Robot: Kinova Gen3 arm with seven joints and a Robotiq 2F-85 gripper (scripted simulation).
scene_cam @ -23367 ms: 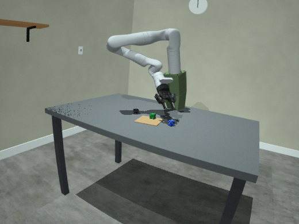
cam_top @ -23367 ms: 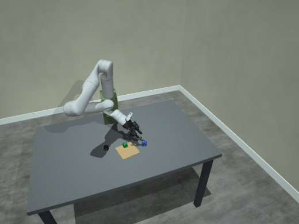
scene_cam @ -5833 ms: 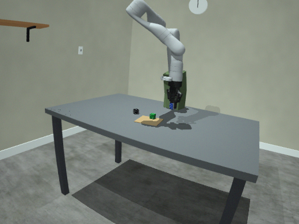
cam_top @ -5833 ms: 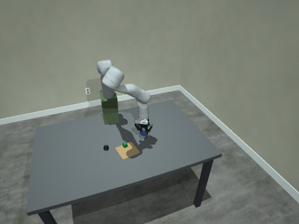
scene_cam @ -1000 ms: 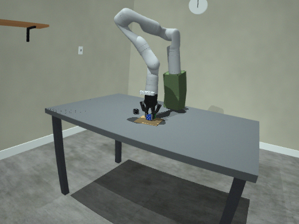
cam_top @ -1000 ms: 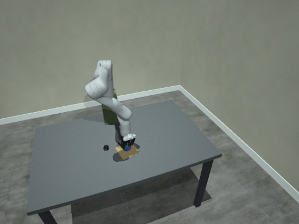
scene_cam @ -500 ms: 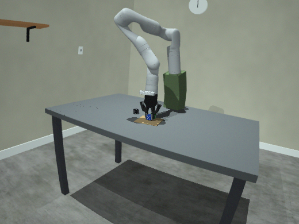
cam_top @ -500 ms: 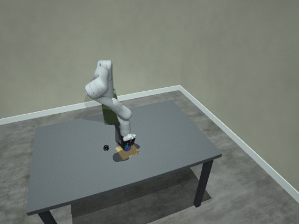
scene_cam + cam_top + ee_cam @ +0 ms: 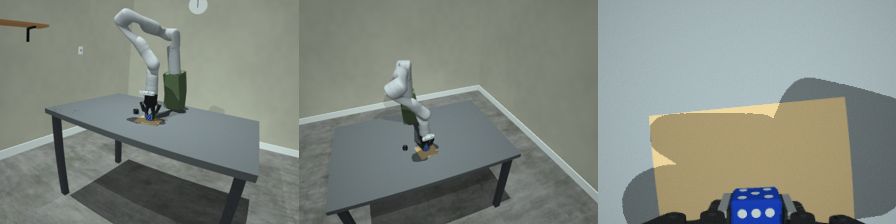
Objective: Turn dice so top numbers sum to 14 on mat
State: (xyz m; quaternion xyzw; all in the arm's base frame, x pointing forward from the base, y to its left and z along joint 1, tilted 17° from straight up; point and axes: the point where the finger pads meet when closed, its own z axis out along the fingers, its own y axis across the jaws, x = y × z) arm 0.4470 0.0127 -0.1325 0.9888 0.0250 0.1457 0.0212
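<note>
The tan mat (image 9: 421,155) (image 9: 141,122) (image 9: 708,150) lies on the table. My gripper (image 9: 426,147) (image 9: 149,116) (image 9: 756,207) points down over it and is shut on the blue die (image 9: 426,149) (image 9: 148,117) (image 9: 756,214), one finger pad on each side. In the wrist view one face shows five dots and the nearer face a row of three, cut off by the frame. Whether the die touches the mat is unclear. A green die (image 9: 155,116) is behind, mostly hidden by the fingers; its number cannot be read. A black die (image 9: 405,147) (image 9: 135,111) lies off the mat on the table.
The grey table (image 9: 371,172) (image 9: 201,138) carries the mat. The green robot base (image 9: 409,116) (image 9: 175,90) stands on the table, at its back edge. The arm's shadow falls over most of the mat.
</note>
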